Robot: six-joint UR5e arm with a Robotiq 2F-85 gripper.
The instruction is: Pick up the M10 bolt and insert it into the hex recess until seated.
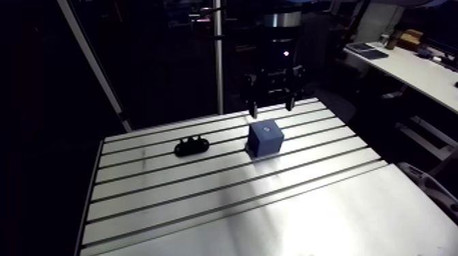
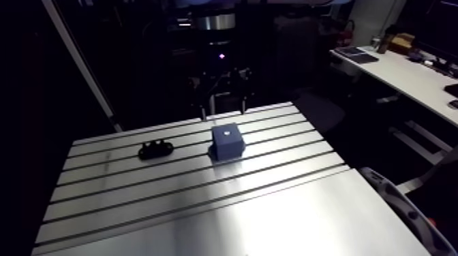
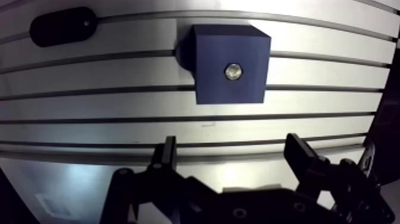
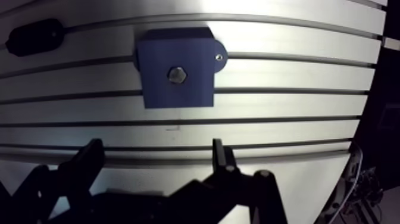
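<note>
Overhead, the gripper [image 3: 232, 143] hangs with its two fingers [image 3: 168, 155] spread wide and nothing between them, the gap showing only the bare slotted table [image 3: 119, 128] beneath. In the arm view it stands above the table's far edge, its tips clear of the surface and touching nothing. Just ahead of the fingers in the wrist view, and roughly in line with the gap between them, sits the blue block [image 3: 211, 77], a squat cube resting flat on the table close to that far edge and well right of its middle in the arm view, its sides roughly square to the slots. A small rounded foot [image 4: 219, 57] with a tiny screw sticks out at the block's base. The M10 bolt [image 3: 233, 71] is in the hex recess in the middle of the block's top face: only its bright hexagonal head shows, facing straight up, so its long axis stands upright, at right angles to the table, with the shank hidden inside the block. Whether the head lies flush with the top face cannot be told. Gripper and bolt are apart, with open air between them. Farther out, well apart from the block and along the same band of slots, a black oblong fixture [image 3: 61, 26] lies flat a little left of the far edge's middle in the arm view, its long side running along the slots.
</note>
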